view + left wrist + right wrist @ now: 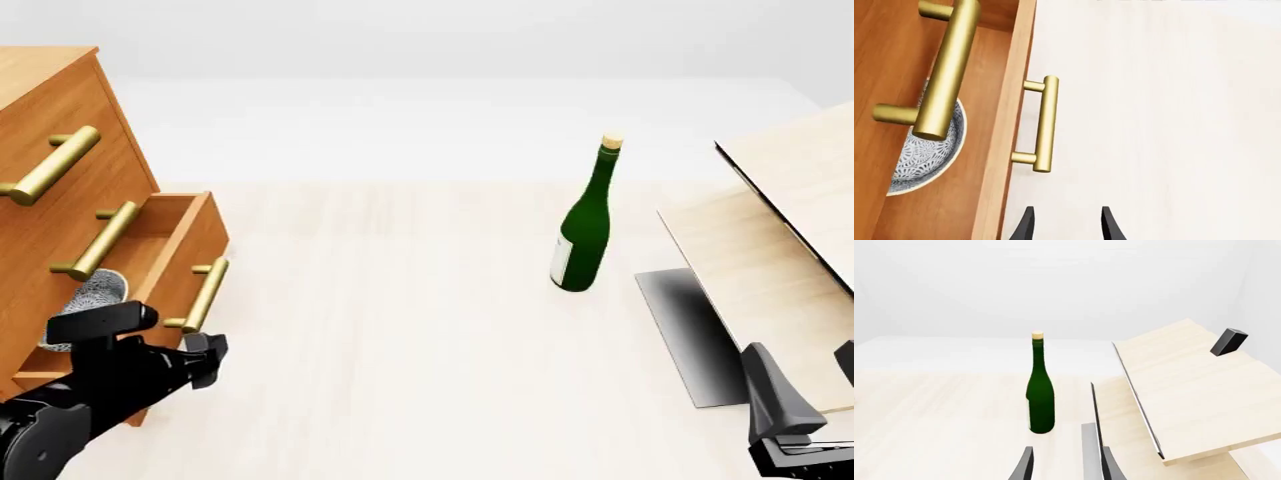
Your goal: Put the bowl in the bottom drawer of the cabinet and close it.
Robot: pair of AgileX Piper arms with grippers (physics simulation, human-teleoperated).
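The cabinet (47,150) stands at the table's left. Its bottom drawer (178,250) is pulled out, and the speckled bowl (88,295) lies inside it, partly hidden behind the middle drawer's long brass handle (947,70). In the left wrist view the bowl (924,155) shows behind the drawer front (1004,135), which carries a short brass handle (1046,125). My left gripper (1067,227) is open and empty, a short way in front of that handle and apart from it; the front view has it (207,352) low beside the drawer's front. My right gripper (1067,467) is open and empty at the near right (810,385).
A green bottle (583,225) with a cork stands upright at mid-table. Pale light-wood boards (781,230) lean over a dark grey plate (687,330) at the right, near my right gripper. A small black block (1227,341) sits on the top board.
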